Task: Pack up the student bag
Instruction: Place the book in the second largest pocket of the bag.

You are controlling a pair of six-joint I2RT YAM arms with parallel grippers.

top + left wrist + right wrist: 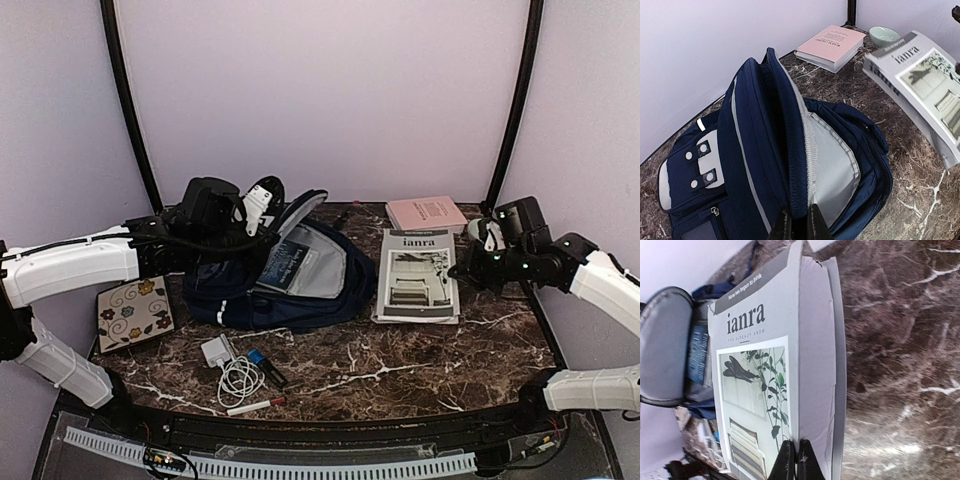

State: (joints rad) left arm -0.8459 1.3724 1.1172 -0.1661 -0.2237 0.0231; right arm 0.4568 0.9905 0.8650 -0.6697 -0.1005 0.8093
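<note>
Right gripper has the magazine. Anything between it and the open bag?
Nothing visible. Only bare tabletop separates the magazine from the student bag, whose flap the left gripper holds open. A blue book already lies inside.

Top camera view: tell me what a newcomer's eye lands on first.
The big navy backpack gaping open in the middle of the table, its flap pinched up by the left gripper. Right of it, the grey magazine, its edge pinched by the right gripper.
</note>
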